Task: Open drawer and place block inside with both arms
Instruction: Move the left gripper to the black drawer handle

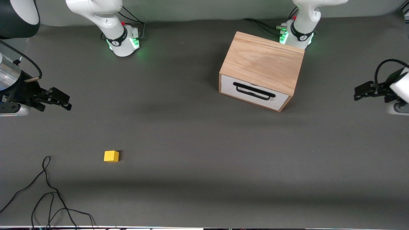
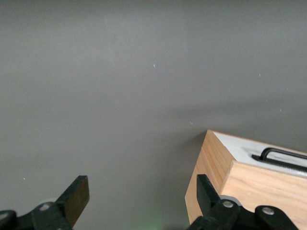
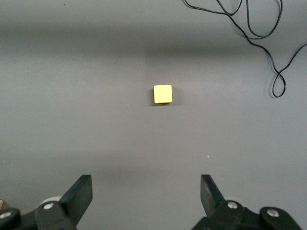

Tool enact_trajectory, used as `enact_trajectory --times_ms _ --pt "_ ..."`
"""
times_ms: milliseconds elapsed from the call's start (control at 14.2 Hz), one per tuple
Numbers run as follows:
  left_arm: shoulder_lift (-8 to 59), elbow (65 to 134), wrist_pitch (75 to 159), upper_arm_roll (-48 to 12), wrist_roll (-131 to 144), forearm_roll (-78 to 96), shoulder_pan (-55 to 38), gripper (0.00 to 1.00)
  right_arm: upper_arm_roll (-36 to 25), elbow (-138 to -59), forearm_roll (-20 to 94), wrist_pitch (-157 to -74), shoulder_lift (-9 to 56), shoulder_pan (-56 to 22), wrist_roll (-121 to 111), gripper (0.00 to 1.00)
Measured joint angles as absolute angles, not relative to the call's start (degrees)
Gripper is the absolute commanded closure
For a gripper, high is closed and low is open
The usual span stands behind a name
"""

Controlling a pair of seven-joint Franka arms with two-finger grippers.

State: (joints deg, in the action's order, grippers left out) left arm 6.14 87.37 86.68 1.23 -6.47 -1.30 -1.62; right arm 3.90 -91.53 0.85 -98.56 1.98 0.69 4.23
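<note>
A dark grey, matte, cloth-like tabletop (image 1: 198, 143) fills the scene, with a pale wall strip along the edge where the two arm bases stand, glowing green. A thin black cable (image 1: 48, 191) loops loosely on the tabletop at the edge nearest the front camera, toward the right arm's end. The light oak box (image 1: 263, 62) sits close to the left arm's base, turned at a slant so one corner points at the front camera. Its drawer (image 1: 255, 92) is shut, flush with the box; the smooth white front faces the front camera, angled a little toward the right arm's end, and its long axis, like that of the black bar handle (image 1: 254, 91), runs along the box's width. The block (image 1: 111, 156), a small bright yellow cube with crisp edges, lies alone on bare tabletop toward the right arm's end, nearer the front camera than the box and well apart from it. The right claw (image 1: 64, 100) hangs over bare tabletop at the right arm's end, released, its fingers spread wide with nothing between them. The left claw (image 1: 359, 92) hovers at the left arm's end beside the box, likewise spread and empty.
</note>
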Motion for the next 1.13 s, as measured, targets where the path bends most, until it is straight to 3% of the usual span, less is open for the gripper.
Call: enact_trajectory --times_ms 564,1129 --pt "7.1 87.4 83.81 0.64 11.34 3.91 -4.17 0.0 3.97 -91.28 0.85 -98.8 2.18 -0.75 4.23 0.0" --pt "13.36 87.55 85.89 0.22 47.27 4.68 -17.47 0.01 3.84 -91.18 -0.6 -102.03 3.96 -0.72 4.23 0.0"
